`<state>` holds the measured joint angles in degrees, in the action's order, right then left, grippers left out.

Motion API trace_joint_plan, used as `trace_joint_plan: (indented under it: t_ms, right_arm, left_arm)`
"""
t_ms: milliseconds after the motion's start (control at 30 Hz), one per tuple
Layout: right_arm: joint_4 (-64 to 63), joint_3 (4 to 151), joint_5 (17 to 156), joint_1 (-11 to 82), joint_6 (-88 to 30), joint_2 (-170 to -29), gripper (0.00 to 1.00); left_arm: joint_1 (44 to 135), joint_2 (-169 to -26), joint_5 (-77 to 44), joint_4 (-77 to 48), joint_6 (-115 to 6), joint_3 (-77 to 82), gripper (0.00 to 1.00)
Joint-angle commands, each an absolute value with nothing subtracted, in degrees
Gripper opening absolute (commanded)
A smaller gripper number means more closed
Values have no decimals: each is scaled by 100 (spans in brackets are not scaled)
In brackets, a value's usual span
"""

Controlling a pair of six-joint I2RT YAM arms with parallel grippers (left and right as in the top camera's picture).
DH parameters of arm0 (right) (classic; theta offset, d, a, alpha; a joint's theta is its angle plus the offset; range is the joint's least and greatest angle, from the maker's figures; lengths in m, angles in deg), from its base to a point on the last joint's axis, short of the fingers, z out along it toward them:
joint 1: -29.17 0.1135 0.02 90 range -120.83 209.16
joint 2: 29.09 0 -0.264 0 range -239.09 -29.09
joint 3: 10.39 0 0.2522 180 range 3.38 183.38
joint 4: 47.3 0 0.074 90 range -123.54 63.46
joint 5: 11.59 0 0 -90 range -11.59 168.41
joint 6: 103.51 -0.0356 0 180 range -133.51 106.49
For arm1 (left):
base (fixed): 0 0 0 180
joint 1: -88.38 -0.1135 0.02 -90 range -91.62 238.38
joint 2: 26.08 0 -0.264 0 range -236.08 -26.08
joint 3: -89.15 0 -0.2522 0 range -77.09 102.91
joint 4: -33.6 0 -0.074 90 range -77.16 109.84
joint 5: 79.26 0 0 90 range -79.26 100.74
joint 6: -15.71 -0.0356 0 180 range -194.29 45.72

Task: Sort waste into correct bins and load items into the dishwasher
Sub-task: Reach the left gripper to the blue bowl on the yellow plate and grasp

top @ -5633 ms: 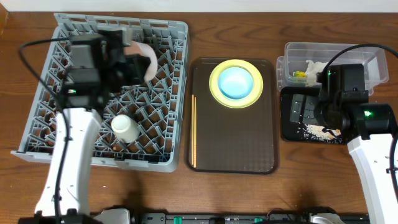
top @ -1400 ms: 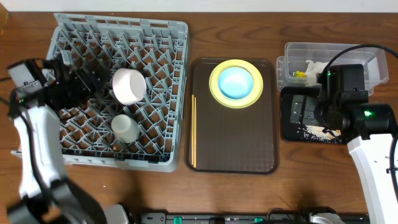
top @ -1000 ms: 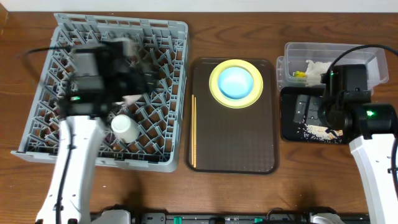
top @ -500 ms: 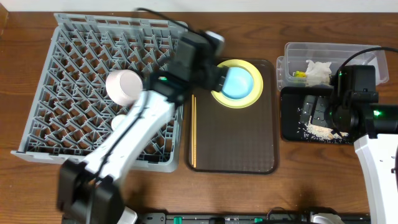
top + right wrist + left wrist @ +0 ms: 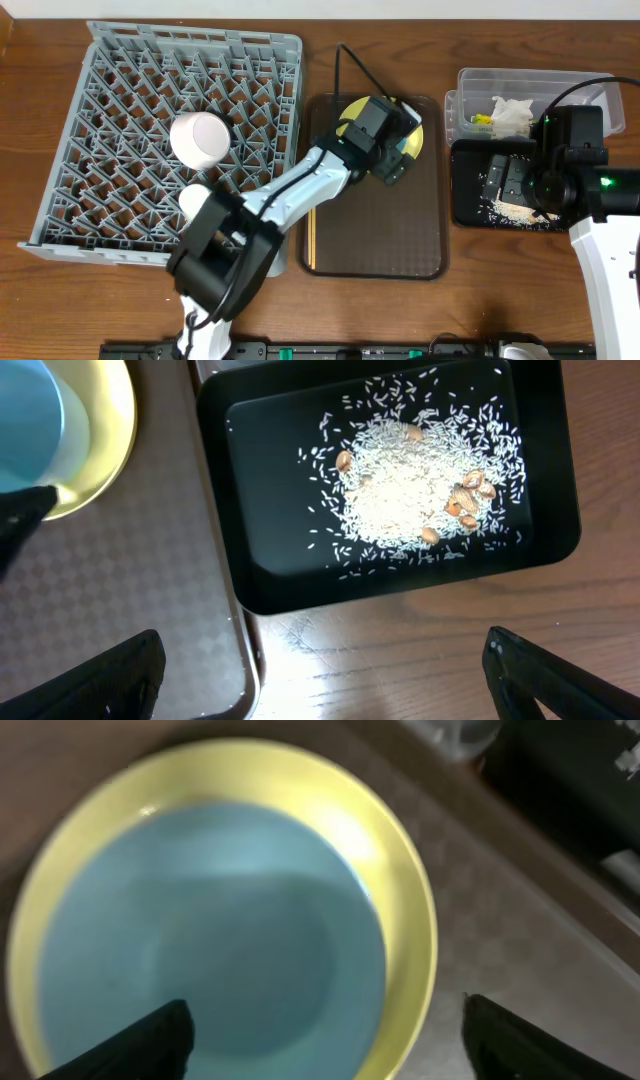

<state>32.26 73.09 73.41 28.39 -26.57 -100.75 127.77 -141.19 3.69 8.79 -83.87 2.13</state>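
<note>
1. Where the brown serving tray (image 5: 380, 230) comes nearest, the thin wooden chopsticks (image 5: 312, 210) lie along its left edge, running near to far.
2. To the left, the grey dish rack (image 5: 110, 90) holds the small white cup (image 5: 197, 200) toward its near right part. Just beyond the cup, the pinkish-white bowl (image 5: 198, 138) rests among the pegs.
3. Over on the right, the right gripper (image 5: 330, 680) hangs with its fingers wide apart and nothing between them, above bare table at the near edge of the black tray (image 5: 260, 510). The rice scraps (image 5: 410, 490) lie heaped in that tray, with a few brownish bits among them.
4. Further back on the serving tray, the left arm stretches across from the rack side. The left gripper (image 5: 325, 1045) hovers above the light blue bowl (image 5: 210, 930), fingers spread apart and holding nothing. The bowl sits inside the yellow plate (image 5: 405, 860).
5. Farthest on the right, the clear tub (image 5: 530, 75) stands just beyond the black tray, and inside it are the white napkin (image 5: 512, 108) and the green-and-yellow wrapper (image 5: 482, 120)
</note>
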Motion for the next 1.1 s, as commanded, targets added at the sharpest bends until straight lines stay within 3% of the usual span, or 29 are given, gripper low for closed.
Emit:
trace_joint_plan:
  t_ms: [0,200,567,800,1067]
  right_arm:
    - [3270,7381,7265,2784,-2716,-10022,99]
    - [3274,7381,7265,2784,-2716,-10022,99]
    - [3274,7381,7265,2784,-2714,-10022,99]
    - [3276,7381,7265,2784,-2714,-10022,99]
    - [3294,7381,7265,2784,-2670,-10022,99]
  left_arm:
    - [12755,-14314,483,949,-8479,270,81]
    - [12758,-14368,483,962,-8474,270,47]
    - [12762,-14386,767,816,-8477,146,40]
    - [12762,-14373,780,752,-8474,148,6]
    - [12762,-13776,778,422,-8450,159,6]
